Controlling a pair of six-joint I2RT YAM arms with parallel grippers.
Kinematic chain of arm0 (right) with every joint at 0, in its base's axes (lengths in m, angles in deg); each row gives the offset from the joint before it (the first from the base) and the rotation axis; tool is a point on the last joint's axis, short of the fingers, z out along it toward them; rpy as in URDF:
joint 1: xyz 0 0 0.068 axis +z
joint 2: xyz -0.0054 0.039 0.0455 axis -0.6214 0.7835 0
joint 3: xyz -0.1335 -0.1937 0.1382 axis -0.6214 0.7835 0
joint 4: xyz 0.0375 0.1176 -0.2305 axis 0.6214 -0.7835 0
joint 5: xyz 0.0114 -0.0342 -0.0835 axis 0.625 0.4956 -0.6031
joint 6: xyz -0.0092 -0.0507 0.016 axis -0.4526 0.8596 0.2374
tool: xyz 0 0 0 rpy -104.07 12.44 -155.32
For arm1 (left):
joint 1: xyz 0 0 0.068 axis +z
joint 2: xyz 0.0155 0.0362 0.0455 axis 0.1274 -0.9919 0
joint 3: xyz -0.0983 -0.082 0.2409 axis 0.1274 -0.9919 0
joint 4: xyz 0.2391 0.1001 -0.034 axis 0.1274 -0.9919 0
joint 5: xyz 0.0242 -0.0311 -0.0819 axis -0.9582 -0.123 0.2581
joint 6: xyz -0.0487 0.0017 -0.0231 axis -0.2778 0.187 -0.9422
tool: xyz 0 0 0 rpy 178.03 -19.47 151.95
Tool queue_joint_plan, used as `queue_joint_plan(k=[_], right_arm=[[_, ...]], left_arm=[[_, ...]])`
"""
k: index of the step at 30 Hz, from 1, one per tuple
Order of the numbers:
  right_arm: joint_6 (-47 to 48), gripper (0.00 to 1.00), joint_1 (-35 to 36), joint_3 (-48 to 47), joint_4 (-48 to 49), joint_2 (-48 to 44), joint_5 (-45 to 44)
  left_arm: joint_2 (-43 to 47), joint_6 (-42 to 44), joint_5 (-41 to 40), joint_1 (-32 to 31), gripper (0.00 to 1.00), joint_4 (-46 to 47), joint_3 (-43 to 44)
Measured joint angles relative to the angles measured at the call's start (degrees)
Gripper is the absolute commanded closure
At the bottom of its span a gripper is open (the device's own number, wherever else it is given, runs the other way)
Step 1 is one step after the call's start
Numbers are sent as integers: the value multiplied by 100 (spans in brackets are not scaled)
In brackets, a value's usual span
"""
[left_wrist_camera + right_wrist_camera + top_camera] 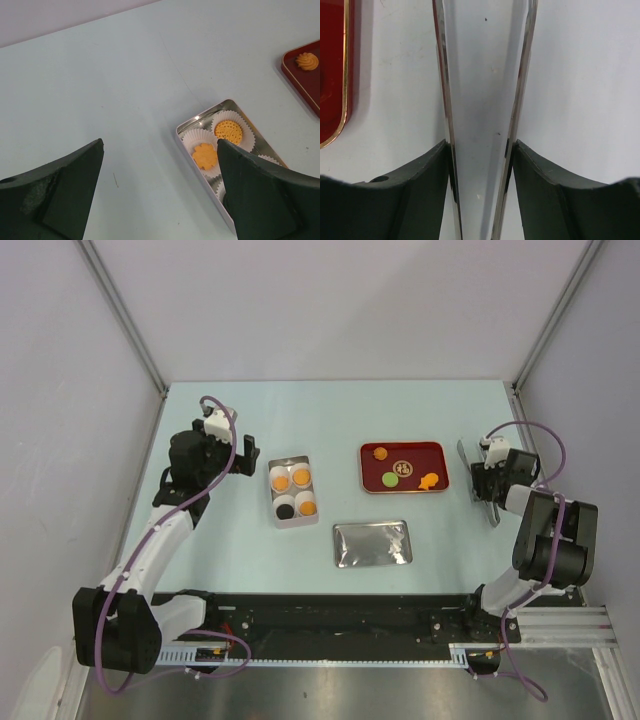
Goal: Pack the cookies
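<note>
A silver tin (276,522) holds white paper cups with cookies: three orange ones (301,476) and a black one (286,510). In the left wrist view two orange cookies (205,156) lie in cups in the tin (187,150). More cookies lie on a red tray (436,451): an orange one (428,480), a green one (388,478), an orange fish-shaped one (403,468). My left gripper (245,458) is open and empty just left of the tin, also shown in the left wrist view (160,150). My right gripper (487,478) is part open around metal tongs (442,75), right of the tray.
A silver tin lid (372,543) lies flat in front of the tray. The red tray's edge shows in the right wrist view (332,75) and its corner with an orange swirl cookie (306,60) in the left wrist view. White walls enclose the table on three sides.
</note>
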Motion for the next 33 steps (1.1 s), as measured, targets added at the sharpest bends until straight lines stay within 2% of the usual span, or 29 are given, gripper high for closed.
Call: queue_joint_plan(k=[3,5,12,16,24,29,33], right_arm=[[22,42,0,-7,129,61,37],[31,36,0,-11,208,96,59],[55,32,0,-24,310,140,74],[63,26,0,-33,306,140,72],[90,23,0,-42,114,44,72],[85,22,0,-42,-450,-334,79],[70,19,0,-44,-918,-1161,160]], left_arm=[[0,2,0,0,0,-2,0],[-2,2,0,0,0,0,0],[-24,2,0,0,0,-2,0],[-24,2,0,0,0,-2,0],[-24,4,0,0,0,-2,0],[-24,4,-2,0,0,-2,0],[-24,2,0,0,0,-2,0]])
